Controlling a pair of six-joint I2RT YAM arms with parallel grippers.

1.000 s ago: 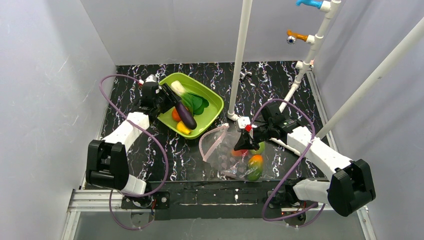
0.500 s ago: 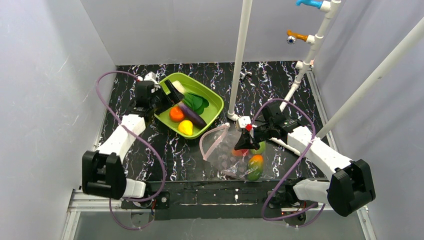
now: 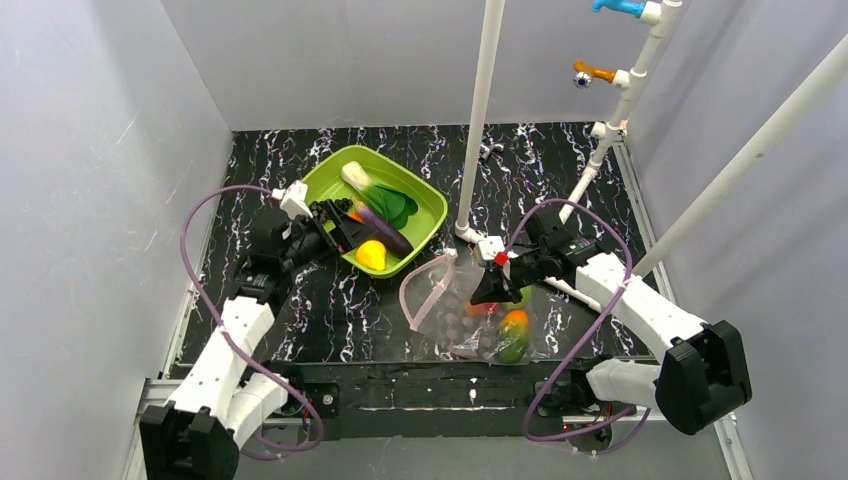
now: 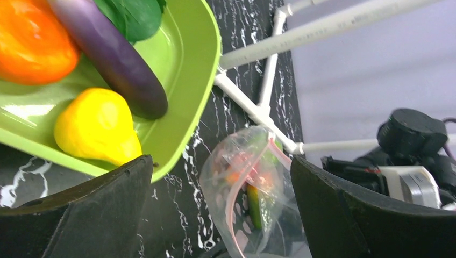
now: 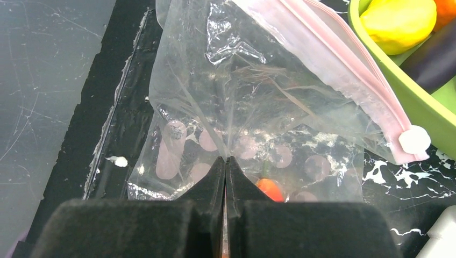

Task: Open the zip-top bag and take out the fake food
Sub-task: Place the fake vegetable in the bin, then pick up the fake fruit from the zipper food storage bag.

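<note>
Top external view of right gripper (image 3: 487, 290) pinching the plastic bag (image 3: 437, 300), left gripper (image 3: 345, 225) spread wide near the green tray (image 3: 432, 202).

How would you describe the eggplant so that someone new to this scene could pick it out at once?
On the black marbled table, find the lime-green tray near the white upright pipe. The eggplant lies slantwise in it, between the orange and the leafy green, its tip by the yellow lemon. It is the only long, dark purple piece there.
</note>
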